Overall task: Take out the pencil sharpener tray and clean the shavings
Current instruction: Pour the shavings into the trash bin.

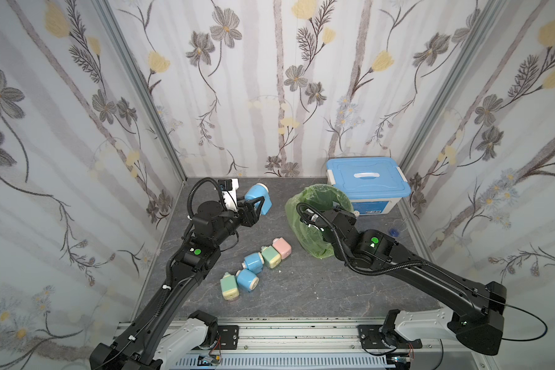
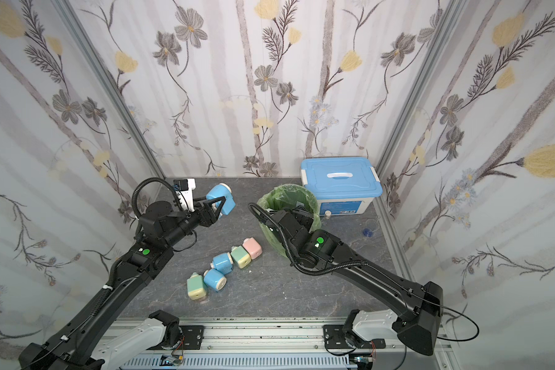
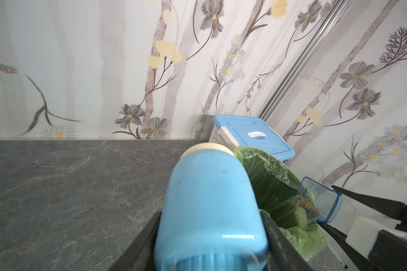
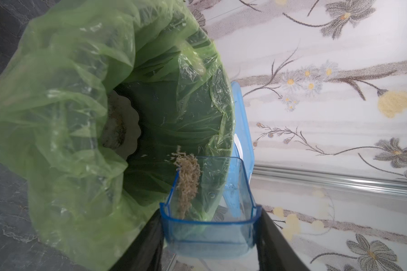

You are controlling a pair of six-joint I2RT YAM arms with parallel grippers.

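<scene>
Right pincer [image 4: 210, 239] is clamped on the clear blue plastic tray [image 4: 209, 234], tan shavings [image 4: 187, 185] at its far lip over the green-bagged bin [image 4: 57, 93]; left pincer [image 3: 210, 234] is clamped on the rounded blue sharpener [image 3: 209, 187].

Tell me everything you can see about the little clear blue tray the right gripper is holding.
The tray is a small open box of clear blue plastic with rounded corners and a thicker blue rim. The right gripper is shut on it, one finger against each side wall. It is held in the air, tipped toward the mouth of the green-lined bin, just above its rim. A streak of tan shavings lies along one inner wall, reaching the tray's far lip.
</scene>
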